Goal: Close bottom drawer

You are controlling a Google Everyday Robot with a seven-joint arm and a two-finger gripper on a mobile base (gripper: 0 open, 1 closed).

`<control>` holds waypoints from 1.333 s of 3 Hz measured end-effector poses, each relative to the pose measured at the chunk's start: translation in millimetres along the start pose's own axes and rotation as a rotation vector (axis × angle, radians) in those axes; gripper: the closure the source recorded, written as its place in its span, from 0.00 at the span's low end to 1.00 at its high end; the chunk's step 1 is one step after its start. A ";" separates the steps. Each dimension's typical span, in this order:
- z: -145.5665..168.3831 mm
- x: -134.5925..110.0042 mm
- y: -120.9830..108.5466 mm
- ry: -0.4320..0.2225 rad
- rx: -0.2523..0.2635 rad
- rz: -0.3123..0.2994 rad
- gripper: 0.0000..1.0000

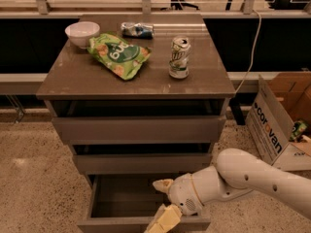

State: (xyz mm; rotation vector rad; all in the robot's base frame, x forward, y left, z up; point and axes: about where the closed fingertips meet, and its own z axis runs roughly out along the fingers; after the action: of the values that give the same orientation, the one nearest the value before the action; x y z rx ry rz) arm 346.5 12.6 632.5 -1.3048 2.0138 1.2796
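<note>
The bottom drawer of the grey-brown cabinet is pulled open, and its plain shallow box inside holds nothing I can see. Its slim front panel runs along the lower edge of the view. My gripper hangs at the end of the white arm, which reaches in from the right. It is low over the drawer's front edge, right of the middle, at or just above the front panel. I cannot tell whether it touches the panel.
The top drawer and the middle drawer stand slightly out. On the cabinet top are a white bowl, a green snack bag, a drink can and a blue-and-silver can lying on its side. A cardboard box stands on the floor at right.
</note>
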 end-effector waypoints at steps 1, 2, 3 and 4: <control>2.8 -0.6 -0.5 0.009 -0.024 0.000 0.00; 36.6 22.0 -33.5 -0.028 -0.140 0.081 0.00; 93.4 39.4 -55.0 -0.121 -0.243 0.165 0.00; 160.7 101.8 -85.4 -0.175 -0.295 0.425 0.00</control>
State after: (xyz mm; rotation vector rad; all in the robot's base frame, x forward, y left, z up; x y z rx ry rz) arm 352.3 90.1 439.0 -0.8587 2.1016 1.8716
